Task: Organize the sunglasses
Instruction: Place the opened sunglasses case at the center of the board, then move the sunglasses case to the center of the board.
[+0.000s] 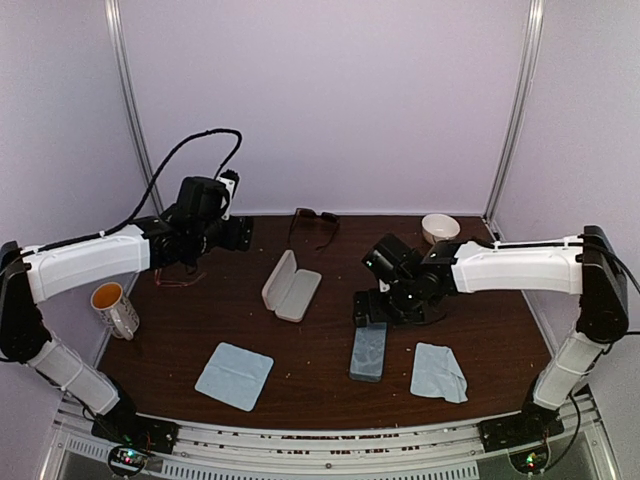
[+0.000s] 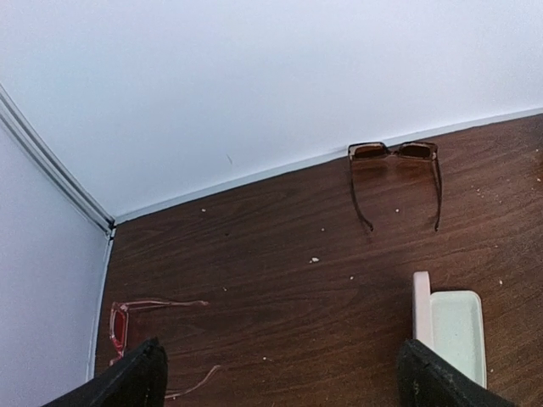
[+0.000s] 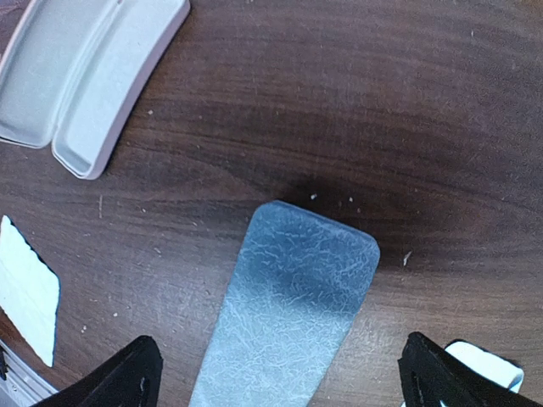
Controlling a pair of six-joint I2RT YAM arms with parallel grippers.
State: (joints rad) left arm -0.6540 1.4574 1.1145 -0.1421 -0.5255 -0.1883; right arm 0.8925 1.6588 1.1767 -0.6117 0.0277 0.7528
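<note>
Dark sunglasses (image 1: 313, 226) at worktop's (image 1: 320, 342) far edge, wire glasses (image 2: 119, 326) near far-left corner, left end effector (image 2: 280, 381) wide beside them, right end effector (image 3: 280, 381) wide over blue case (image 3: 288, 297).

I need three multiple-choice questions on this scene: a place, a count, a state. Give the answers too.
1. Where do the dark sunglasses lie?
A. near edge of the table
B. back edge of the table
C. middle of the table

2. How many light-blue cloths are there?
A. one
B. two
C. four

3. The pink case is:
A. open, empty
B. shut
C. open, holding glasses

Answers:
1. B: they lie at the far edge, beyond the pink case.
2. B: one lies on either side of the grey-blue case.
3. A: both halves show bare lining.
</note>
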